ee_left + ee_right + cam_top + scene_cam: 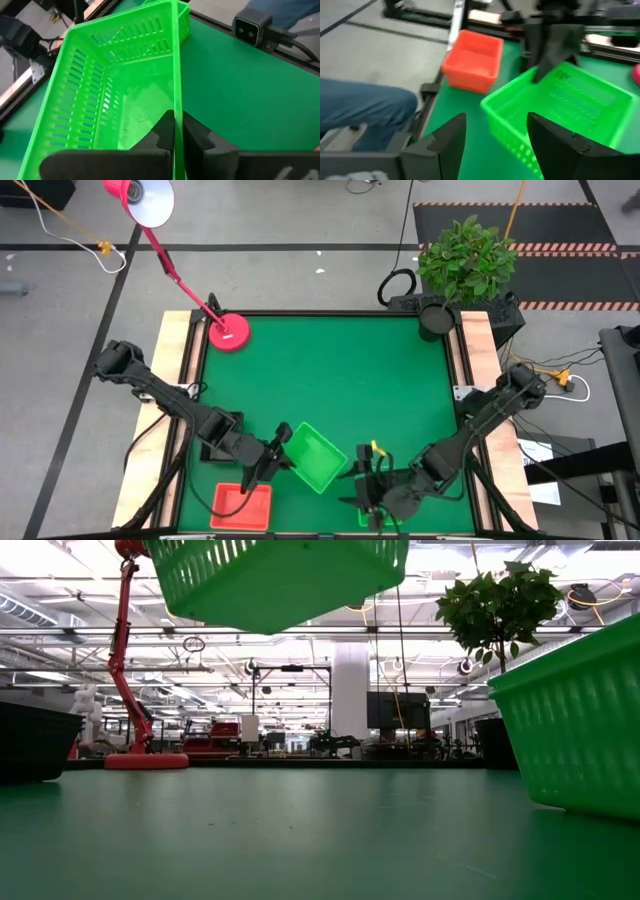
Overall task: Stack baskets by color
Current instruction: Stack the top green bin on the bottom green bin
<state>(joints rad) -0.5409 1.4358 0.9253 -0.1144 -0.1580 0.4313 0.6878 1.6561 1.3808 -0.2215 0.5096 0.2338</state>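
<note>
A bright green basket (314, 458) hangs above the table near its front edge, and my left gripper (280, 456) is shut on its wall. In the low view its underside (280, 580) shows clear of the mat. To its right, my right gripper (495, 142) stands open with nothing between its fingers, above a second green basket (580, 730) that rests by its bottom on the mat. A red-orange basket (243, 505) sits at the front left. A black basket (30, 740) stands under my left arm. My left gripper pinches one side wall (176, 107) of the green basket, one finger inside the basket and one outside, near the end closest to my left arm. The fingers come slanting down from the table's left and lie along the wall. The basket is lifted clear, slightly tilted.
A pink lamp base (229, 333) with its red arm stands at the table's far left corner. A potted plant (465, 260) and a black pot (435, 318) are at the far right corner. The middle of the green mat (330, 380) lies bare. A person's blue-clad leg (365, 110) shows beyond the table's front edge.
</note>
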